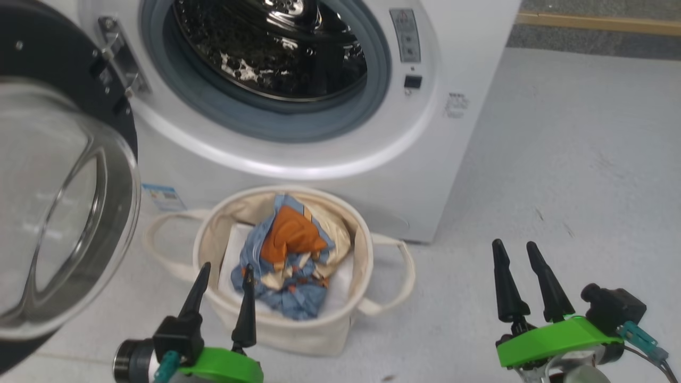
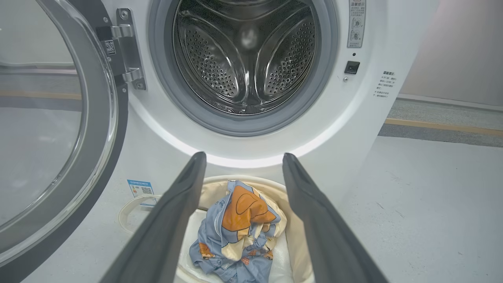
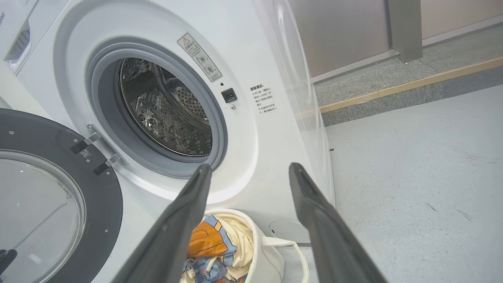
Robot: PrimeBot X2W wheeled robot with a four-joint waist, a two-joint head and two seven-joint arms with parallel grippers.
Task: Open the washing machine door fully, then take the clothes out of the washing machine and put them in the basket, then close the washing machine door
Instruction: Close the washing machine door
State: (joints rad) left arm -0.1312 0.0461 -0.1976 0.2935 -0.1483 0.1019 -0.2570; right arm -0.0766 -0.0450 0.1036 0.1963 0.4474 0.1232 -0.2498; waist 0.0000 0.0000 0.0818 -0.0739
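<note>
My left fingers (image 1: 246, 308), lower left, and right fingers (image 1: 505, 287), lower right, both spread wide and empty.
The clothes (image 1: 290, 255) lie bundled in the basket (image 1: 366, 250) at lower centre, before the washing machine (image 1: 425, 159); its door (image 1: 64, 64) stands open, left.

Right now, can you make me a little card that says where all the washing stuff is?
washing machine door: swung wide open, on the left
drum: no clothes seen inside
clothes: blue and orange bundle lying in the basket
basket: on the floor, in front of the washing machine
left jaws: open, holding nothing, near the basket
right jaws: open, holding nothing, over bare floor
still to do: close the door
</note>
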